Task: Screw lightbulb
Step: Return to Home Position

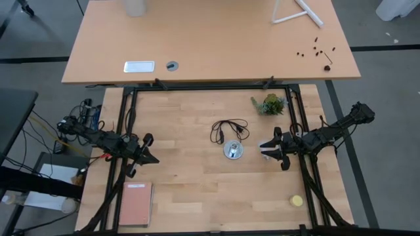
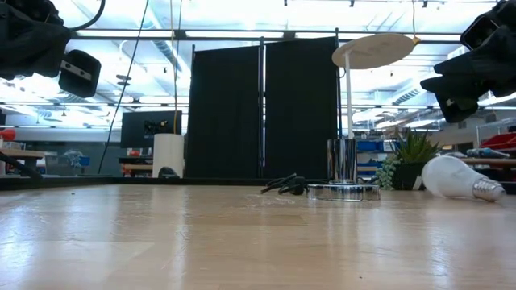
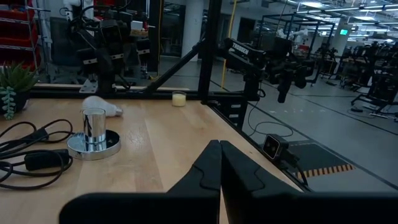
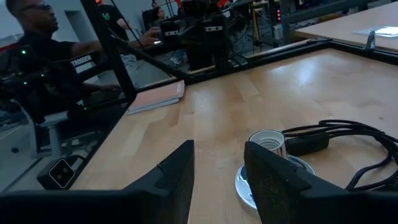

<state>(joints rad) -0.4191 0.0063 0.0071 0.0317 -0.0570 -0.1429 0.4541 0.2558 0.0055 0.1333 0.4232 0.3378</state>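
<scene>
Lightbulb (image 2: 455, 178) on its side on the wooden table (image 1: 197, 190), out of the silver lamp (image 1: 232, 150) and just to that lamp's right in the high view, pale screw end turned away from it. Right end effector (image 4: 219, 155) raised in the air over the bulb, fingers spread apart and gripping nothing, pointed toward the lamp's open socket. Left end effector (image 3: 219, 152) lifted above the table's left side, well apart from the lamp, fingers pressed together with nothing between them. Lamp upright near the table's middle, thin black cord (image 1: 228, 130) looped just behind it. Small potted plant (image 1: 269, 103) toward the far right, behind the bulb; short yellow cylinder near the front right corner; reddish notebook (image 1: 136, 203) at the front left. A second, paler table (image 1: 210, 46) past the far edge. Beyond the work table's black frame (image 1: 210, 87), in the right wrist view, a person (image 4: 43, 56) in dark clothing.
</scene>
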